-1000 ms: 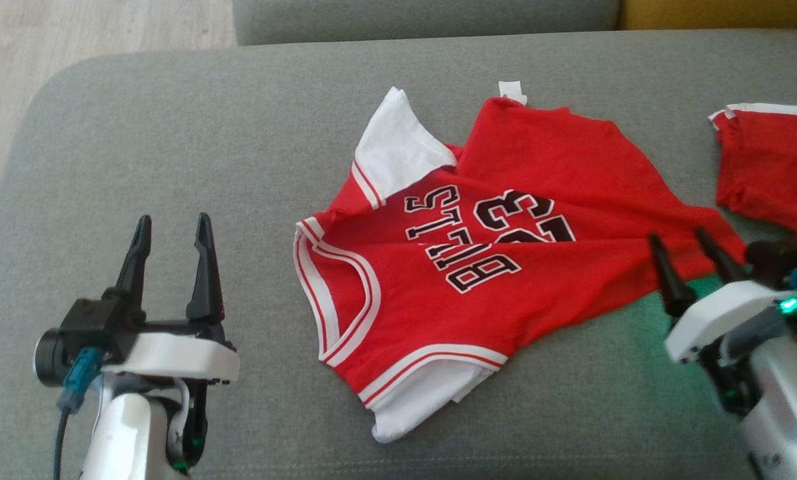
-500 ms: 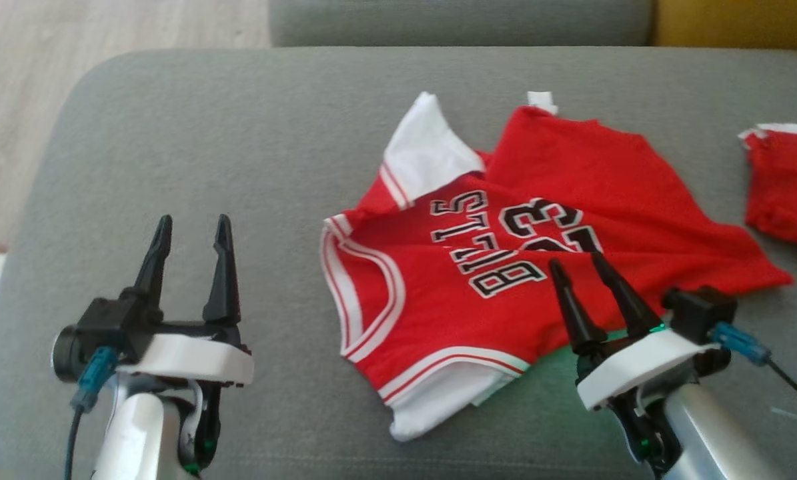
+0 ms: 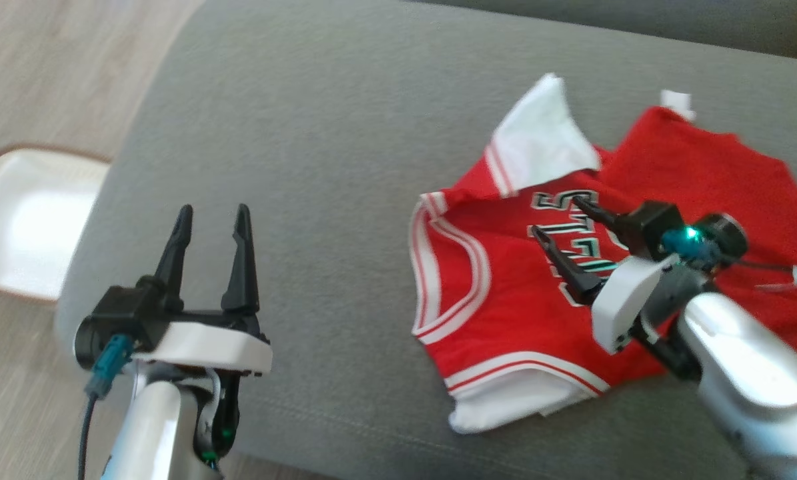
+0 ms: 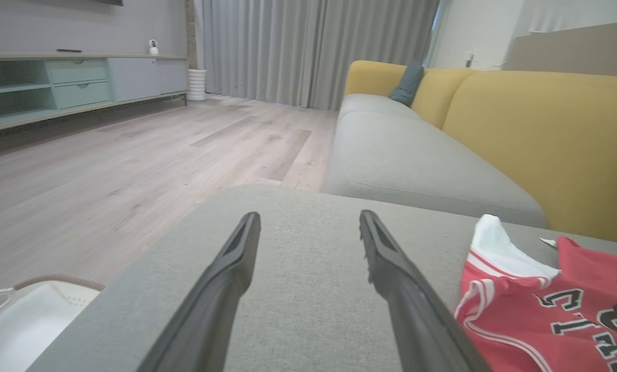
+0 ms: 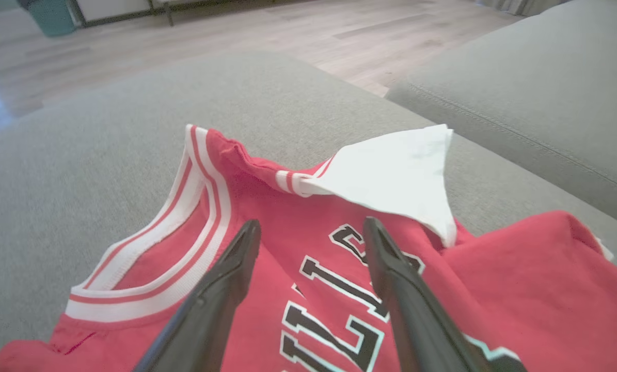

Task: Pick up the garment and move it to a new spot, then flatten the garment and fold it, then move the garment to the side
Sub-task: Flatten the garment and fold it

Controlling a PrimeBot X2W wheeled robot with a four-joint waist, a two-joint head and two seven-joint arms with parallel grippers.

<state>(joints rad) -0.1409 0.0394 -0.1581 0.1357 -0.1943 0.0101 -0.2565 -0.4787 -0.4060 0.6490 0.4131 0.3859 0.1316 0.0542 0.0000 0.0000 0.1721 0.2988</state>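
**Fig.** Head view, w/ both wrist views.

**Garment** [image 3: 505,300]: a red jersey w/ white trim and black lettering. It lies crumpled on the grey cushion [image 3: 318,133], in the right half of the head view. Its long axis runs approx. 9–3 o'clock, w/ the neckline at the 9 o'clock end. A white flap [image 3: 538,140] is turned up at its 12 o'clock edge.

**R gripper** [image 3: 555,215]: directly over the lettering, fingers aimed toward 10 o'clock. The jaws are spread wide w/ nothing between them. In the R wrist view the neckline lies at 10 o'clock of the tips and the flap at 1 o'clock, both near.

**L gripper** [image 3: 213,212]: fingers also wide apart and empty, above bare cushion. The jersey is at 3 o'clock of it and well apart.

**Key relation:** the R arm is much the nearer, w/ cloth right below its fingers. The pick likely needs only a short drop, then a pinch. The L arm would have to cross toward 3 o'clock to help.

**Hidden or unclear:**
- The 3 o'clock end of the jersey is cut off by the frame edge and partly covered by the R arm, so the hem can't be judged.
- Part of the lettering is masked by the fingers.
- The head view is blurred, so it can't be told whether the R tips touch the cloth or sit just above it.
- What the flap belongs to (shoulder or lining) is not clear.
- A white tray [image 3: 25,227] sits on the floor at 9 o'clock, partly cut off.
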